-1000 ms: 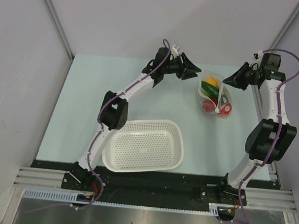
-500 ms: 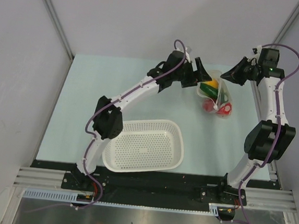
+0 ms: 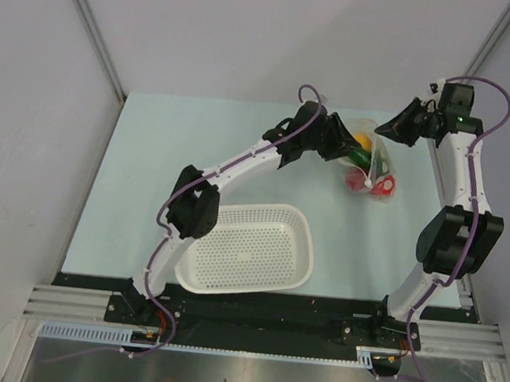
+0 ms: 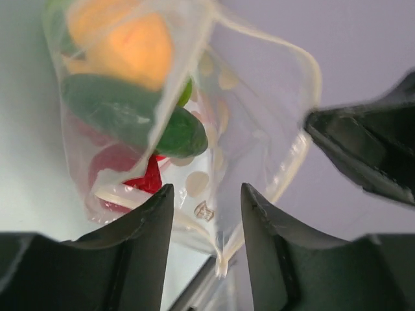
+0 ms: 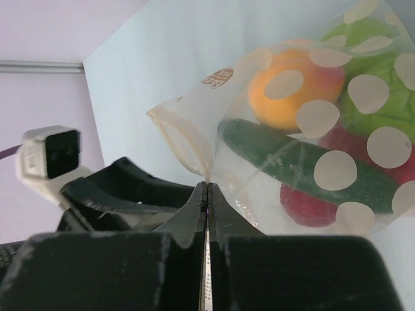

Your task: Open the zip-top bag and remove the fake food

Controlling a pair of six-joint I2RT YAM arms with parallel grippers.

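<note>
The zip-top bag (image 3: 375,170) is clear with pale dots and hangs at the back right of the table. It holds the fake food: an orange fruit (image 5: 285,91), a dark green cucumber (image 5: 305,165), a green piece (image 5: 376,97) and a red piece (image 5: 311,204). My right gripper (image 5: 207,184) is shut on one edge of the bag's mouth (image 5: 178,133) and holds it up; it also shows in the top view (image 3: 383,131). My left gripper (image 4: 206,189) is open, with the bag's (image 4: 259,110) other mouth edge still beyond its jaws. In the top view the left gripper (image 3: 352,144) is against the bag's left side.
A white perforated basket (image 3: 235,210) stands at the front middle of the pale table (image 3: 141,163). Grey walls close in the back and both sides. The right arm (image 3: 452,231) stands along the table's right edge.
My left gripper has moved right, from left of the bag up to the bag's mouth. My right gripper has shifted only slightly, still gripping the bag's edge.
</note>
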